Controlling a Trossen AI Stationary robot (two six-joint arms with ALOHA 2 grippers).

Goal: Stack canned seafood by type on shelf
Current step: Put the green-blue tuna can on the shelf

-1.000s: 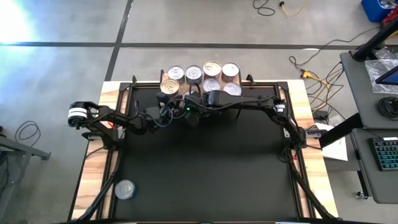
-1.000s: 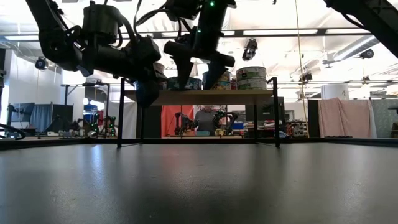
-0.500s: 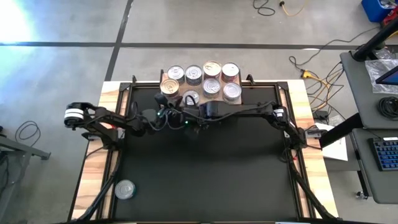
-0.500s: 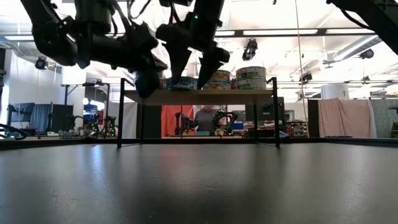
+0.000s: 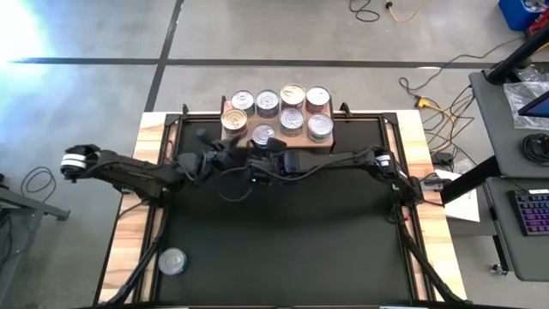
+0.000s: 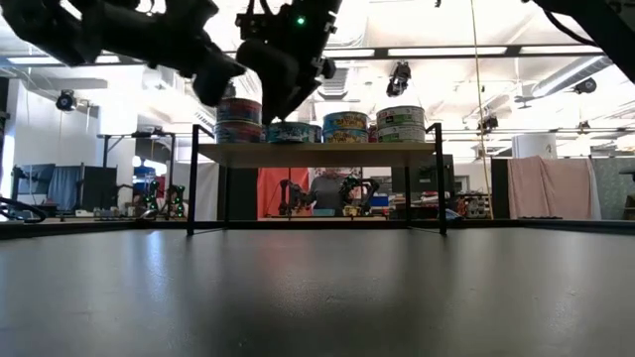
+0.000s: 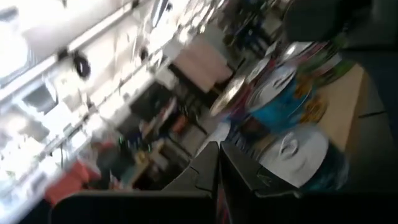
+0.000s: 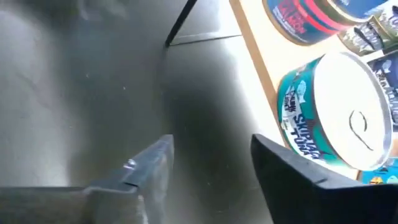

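- The shelf (image 5: 273, 142) stands at the far edge of the black mat (image 5: 283, 240) on the surface, and it carries more than eight tins of canned seafood (image 5: 292, 119) packed close together, some stacked two high.
- The right tool (image 5: 268, 148) hangs just in front of the shelf's near edge, empty, its fingers (image 8: 283, 177) apart with the teal-labelled tin (image 8: 333, 118) right beside them. A sideways drift could clip that tin and shove it into its neighbours.
- The left tool (image 5: 225, 144) hovers near the shelf's left end, fingers (image 7: 239, 177) pressed together and holding nothing. The two arms are almost touching there, so whichever moves first risks knocking the other, or the stacked tins at that end.
- One silver-lidded tin (image 5: 172, 261) lies well away from the shelf, at the mat's near left corner. In my judgement it goes on the shelf next, and adding it to a crowded stack could topple a pile.
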